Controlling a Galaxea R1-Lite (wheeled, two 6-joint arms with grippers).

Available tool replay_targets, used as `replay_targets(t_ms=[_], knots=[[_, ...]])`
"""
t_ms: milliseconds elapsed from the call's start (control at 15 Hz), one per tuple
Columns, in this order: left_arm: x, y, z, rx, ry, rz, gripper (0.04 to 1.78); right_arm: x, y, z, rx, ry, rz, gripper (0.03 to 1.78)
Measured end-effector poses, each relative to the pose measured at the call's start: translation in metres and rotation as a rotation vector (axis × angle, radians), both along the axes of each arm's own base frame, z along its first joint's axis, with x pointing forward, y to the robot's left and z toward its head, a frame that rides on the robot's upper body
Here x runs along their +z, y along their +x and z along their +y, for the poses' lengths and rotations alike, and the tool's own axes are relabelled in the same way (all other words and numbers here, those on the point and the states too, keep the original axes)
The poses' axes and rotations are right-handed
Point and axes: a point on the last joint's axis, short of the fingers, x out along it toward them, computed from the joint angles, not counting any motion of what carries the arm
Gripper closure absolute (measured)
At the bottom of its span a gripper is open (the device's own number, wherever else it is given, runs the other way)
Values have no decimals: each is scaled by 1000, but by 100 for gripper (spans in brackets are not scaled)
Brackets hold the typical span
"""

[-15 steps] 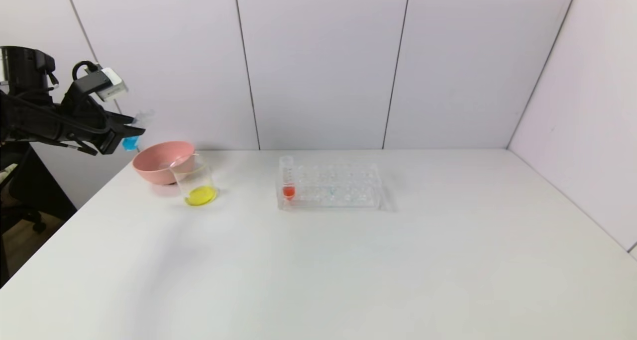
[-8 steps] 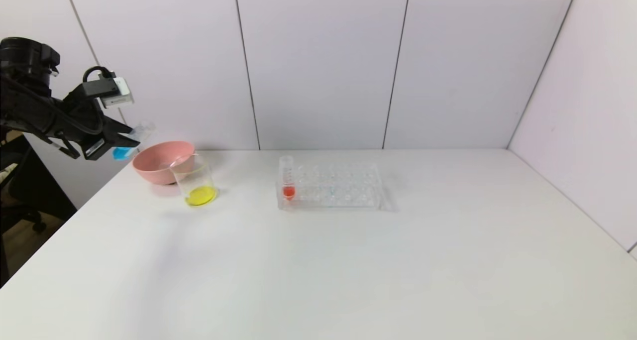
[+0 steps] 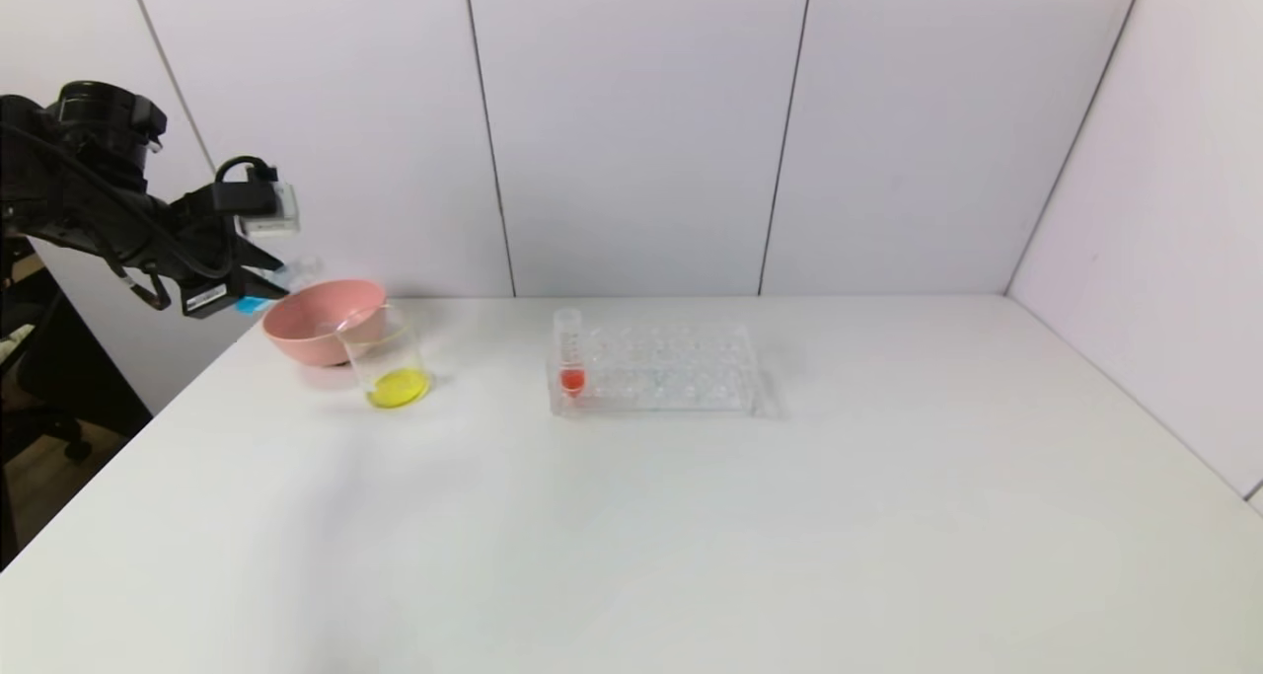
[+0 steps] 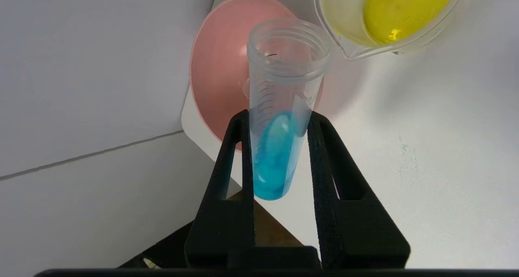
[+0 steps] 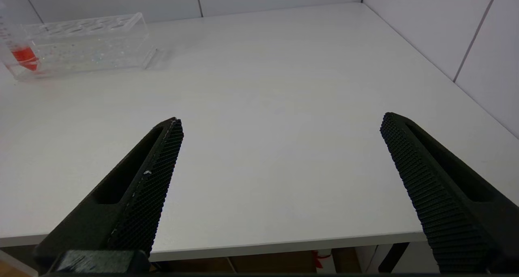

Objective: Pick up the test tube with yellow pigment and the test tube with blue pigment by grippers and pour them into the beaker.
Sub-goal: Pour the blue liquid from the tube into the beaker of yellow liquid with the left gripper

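My left gripper is shut on the test tube with blue pigment, held in the air beside the pink bowl's left rim, off the table's far left corner. The tube is tilted, its open mouth toward the bowl, and blue liquid lies in its rounded end. The beaker stands on the table in front of the bowl with yellow liquid in its bottom; it also shows in the left wrist view. The test tube with yellow pigment is out of view. My right gripper is open and empty above the table's near edge.
A pink bowl stands at the far left, close to the beaker. A clear tube rack in the middle holds a red-liquid tube at its left end. Walls stand behind and at the right.
My left arm has moved slightly lower with the blue tube, and the tube has tipped flatter. Nothing on the table has moved.
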Motion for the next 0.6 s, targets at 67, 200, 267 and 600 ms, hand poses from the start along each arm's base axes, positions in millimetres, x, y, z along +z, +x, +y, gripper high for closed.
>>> replay_targets(t_ms=[67,200,267,600], knots=[[-2,3,-2,-12,22,-1,140,0,0,0,0,0,0,4],[-7,8,-8,-40,46,2,140,0,0,0,0,0,0,4],[-9,11,-12,-55,54,6,140,0,0,0,-1,0,0,4],[-20,18,-20,-120,145,21,140,0,0,0,-1,0,0,4]])
